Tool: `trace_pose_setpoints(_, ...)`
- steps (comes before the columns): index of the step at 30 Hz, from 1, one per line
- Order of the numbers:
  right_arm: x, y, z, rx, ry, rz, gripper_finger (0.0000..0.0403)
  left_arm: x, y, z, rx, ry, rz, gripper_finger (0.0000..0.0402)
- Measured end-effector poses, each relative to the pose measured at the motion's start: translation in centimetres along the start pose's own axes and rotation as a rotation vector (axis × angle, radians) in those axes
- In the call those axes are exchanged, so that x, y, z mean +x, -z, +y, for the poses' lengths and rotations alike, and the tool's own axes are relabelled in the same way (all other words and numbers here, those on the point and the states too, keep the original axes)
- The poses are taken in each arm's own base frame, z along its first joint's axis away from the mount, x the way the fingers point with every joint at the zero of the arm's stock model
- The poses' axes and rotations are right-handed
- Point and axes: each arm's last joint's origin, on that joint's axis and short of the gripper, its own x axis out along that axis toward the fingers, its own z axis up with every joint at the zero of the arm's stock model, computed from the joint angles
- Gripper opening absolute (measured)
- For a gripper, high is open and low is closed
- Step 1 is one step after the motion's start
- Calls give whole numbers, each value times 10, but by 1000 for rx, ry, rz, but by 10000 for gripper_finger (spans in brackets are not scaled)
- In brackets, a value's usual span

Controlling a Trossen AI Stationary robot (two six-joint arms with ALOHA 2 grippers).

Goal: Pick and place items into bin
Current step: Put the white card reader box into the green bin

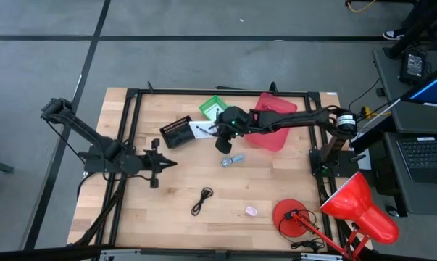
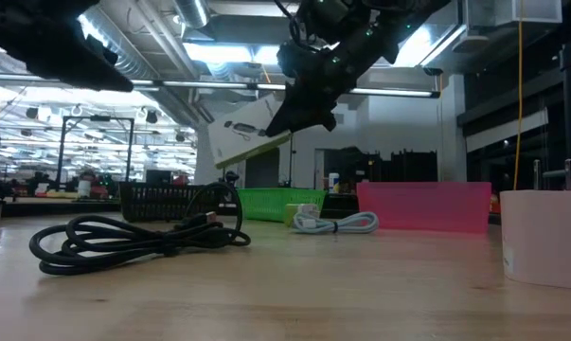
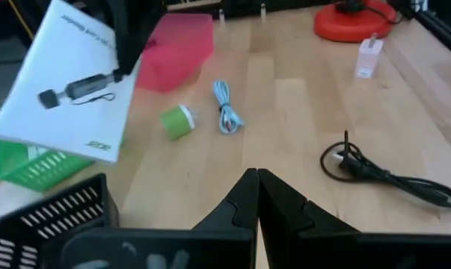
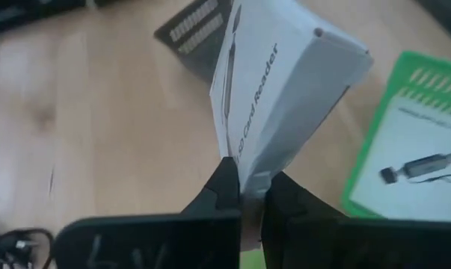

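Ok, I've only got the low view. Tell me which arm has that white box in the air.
Observer: The right gripper has it, shut on one edge of the white box.
Operator: Look into the green basket and report what's in it.
Observer: A second white box lies flat inside the green basket.
Operator: Now place the left arm for me.
Observer: The left gripper is shut and empty, over the table's left part, apart from the black basket.
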Motion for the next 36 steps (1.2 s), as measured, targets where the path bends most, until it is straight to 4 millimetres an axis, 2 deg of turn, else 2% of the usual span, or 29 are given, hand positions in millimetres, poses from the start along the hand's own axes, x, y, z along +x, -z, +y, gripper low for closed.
trace_pose_setpoints(6, -1, -2, -19, 63, 75, -27, 6, -4, -1, 2, 54, 31, -3, 2)
trace_pose_setpoints(11, -3, 14, -26, 131, 89, -69, 6, -4, 2, 2, 69, 43, 20, 2)
trace_pose_setpoints(17, -23, 28, -27, 225, 59, -214, 6, -4, 2, 2, 79, 42, 24, 2)
trace_pose_setpoints(20, -28, 40, -28, 317, 128, -271, 6, -4, 2, 2, 93, 42, 23, 2)
trace_pose_setpoints(23, -28, 50, -27, 400, 208, -335, 7, -4, 2, 2, 124, 41, 22, 2)
trace_pose_setpoints(29, -23, 54, -20, 495, 228, -367, 8, -4, 2, 2, 170, 40, 20, 2)
trace_pose_setpoints(36, -15, 55, -22, 581, 310, -406, 10, -4, -3, 1, 332, 45, -27, 2)
